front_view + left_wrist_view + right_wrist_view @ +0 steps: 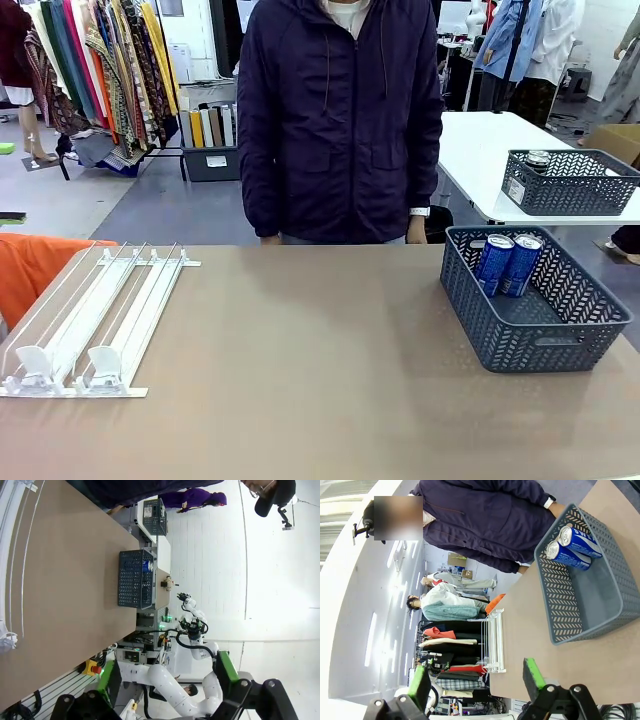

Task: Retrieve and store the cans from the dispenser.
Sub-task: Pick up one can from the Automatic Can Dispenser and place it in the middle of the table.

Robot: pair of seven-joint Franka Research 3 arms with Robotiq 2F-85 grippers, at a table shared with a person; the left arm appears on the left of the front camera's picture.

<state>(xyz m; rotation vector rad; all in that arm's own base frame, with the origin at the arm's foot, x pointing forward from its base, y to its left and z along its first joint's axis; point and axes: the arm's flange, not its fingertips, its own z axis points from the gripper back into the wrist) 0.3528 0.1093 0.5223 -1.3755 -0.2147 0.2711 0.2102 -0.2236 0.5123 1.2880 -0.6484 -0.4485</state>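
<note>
Both grippers, left (pixel 165 682) and right (pixel 476 680), hung spread and empty; two blue cans (pixel 507 264) leaned in the grey basket (pixel 545 340) at right, the white dispenser (pixel 95 320) lower left.

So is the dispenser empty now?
Empty: the dispenser's white lanes hold no cans. Two blue cans lean inside the grey basket.
</note>
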